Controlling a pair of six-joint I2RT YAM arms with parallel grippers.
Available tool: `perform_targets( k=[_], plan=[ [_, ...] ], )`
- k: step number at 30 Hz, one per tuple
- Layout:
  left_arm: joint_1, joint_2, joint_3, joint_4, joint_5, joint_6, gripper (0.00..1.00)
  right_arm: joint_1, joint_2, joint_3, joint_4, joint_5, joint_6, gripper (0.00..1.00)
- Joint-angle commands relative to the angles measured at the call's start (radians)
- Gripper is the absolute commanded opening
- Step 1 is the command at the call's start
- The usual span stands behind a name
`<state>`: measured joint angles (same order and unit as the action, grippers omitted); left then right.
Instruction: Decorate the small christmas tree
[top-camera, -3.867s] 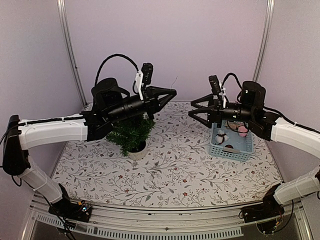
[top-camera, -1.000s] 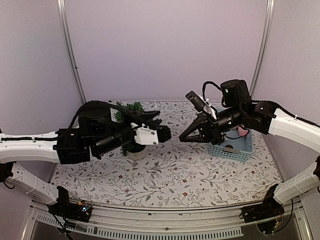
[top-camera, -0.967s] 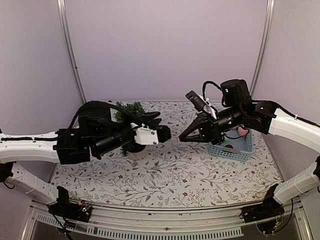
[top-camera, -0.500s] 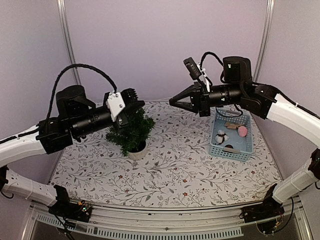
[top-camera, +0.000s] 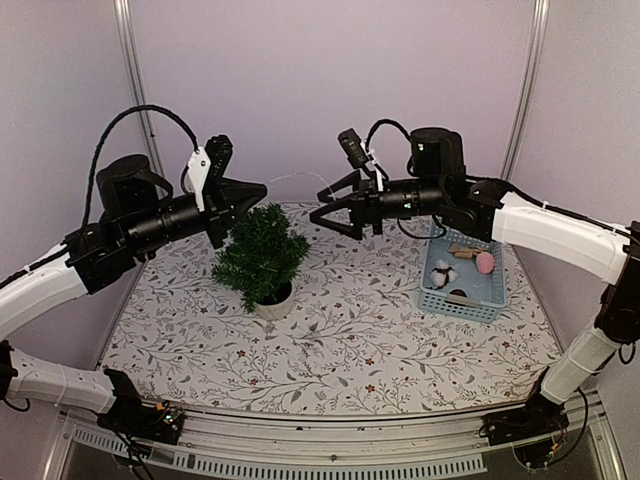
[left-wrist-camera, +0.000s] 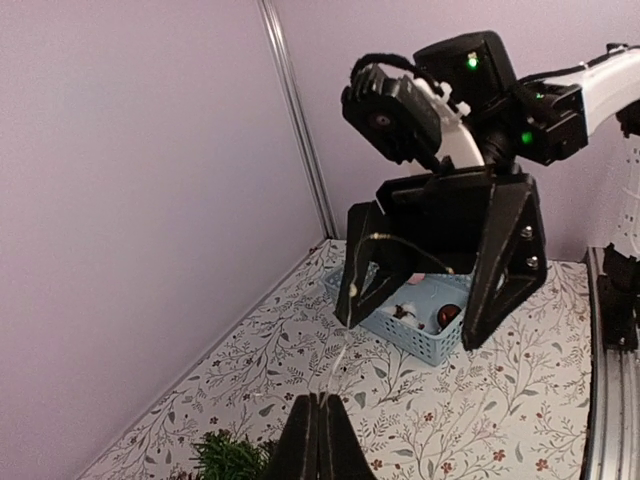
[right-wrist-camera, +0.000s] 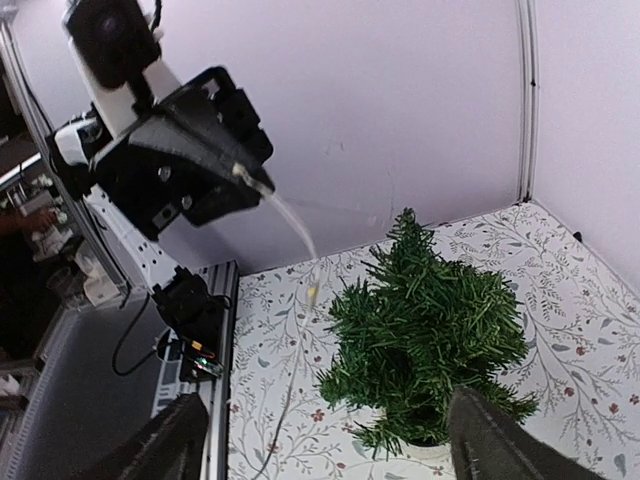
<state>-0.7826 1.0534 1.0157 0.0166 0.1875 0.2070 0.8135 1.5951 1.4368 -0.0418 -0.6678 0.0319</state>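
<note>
The small christmas tree (top-camera: 262, 255), bushy dark green in a round white pot (top-camera: 273, 302), stands left of the table's middle. Above its top my left gripper (top-camera: 262, 187) is shut on a thin clear light string (left-wrist-camera: 343, 352). The string runs from those shut fingertips (left-wrist-camera: 320, 400) across to one finger (left-wrist-camera: 365, 270) of the right gripper. My right gripper (top-camera: 318, 207) hovers just right of the treetop, open, with nothing between its fingers. In the right wrist view the string (right-wrist-camera: 290, 215) hangs from the left gripper (right-wrist-camera: 215, 165), a small yellow bulb (right-wrist-camera: 314, 291) on it, left of the tree (right-wrist-camera: 430, 330).
A light blue basket (top-camera: 466, 296) at the right of the table holds a pink ornament (top-camera: 485, 262), a white tuft and a dark ball. The flowered tablecloth (top-camera: 360, 350) covers the table. Lilac walls close in the back and sides.
Both arms have moved left and are at about the same height as before. The right gripper has opened wider. The left gripper closed and stays shut on the string.
</note>
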Motion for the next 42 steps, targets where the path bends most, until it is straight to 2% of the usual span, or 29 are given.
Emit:
perform_targets(
  k=[1,6,17,21,25,30,35,38,42],
  plan=[
    [0.066,0.003,0.04,-0.011,0.043,-0.111,0.0,0.006,-0.072,-0.142,0.172,-0.013,0.036,0.94],
    [0.142,-0.003,0.023,0.038,0.105,-0.223,0.0,0.004,-0.112,-0.258,0.265,0.01,0.049,0.92],
    [0.257,-0.053,-0.024,0.105,0.22,-0.392,0.0,0.005,0.003,-0.251,0.459,0.066,0.143,0.74],
    [0.286,-0.07,-0.046,0.119,0.234,-0.424,0.0,0.004,0.051,-0.266,0.542,0.013,0.178,0.73],
    [0.328,-0.073,-0.051,0.126,0.258,-0.458,0.0,0.004,0.064,-0.363,0.668,-0.003,0.171,0.79],
    [0.368,-0.064,-0.045,0.15,0.307,-0.485,0.0,-0.01,0.06,-0.426,0.622,0.073,0.0,0.79],
    [0.385,-0.051,-0.039,0.159,0.334,-0.496,0.0,-0.132,0.063,-0.454,0.521,0.056,-0.18,0.78],
    [0.39,-0.038,-0.031,0.164,0.347,-0.502,0.0,-0.175,0.071,-0.452,0.422,0.1,-0.39,0.79],
    [0.394,-0.014,-0.021,0.177,0.358,-0.509,0.0,-0.182,0.127,-0.423,0.392,0.107,-0.547,0.78]
  ],
)
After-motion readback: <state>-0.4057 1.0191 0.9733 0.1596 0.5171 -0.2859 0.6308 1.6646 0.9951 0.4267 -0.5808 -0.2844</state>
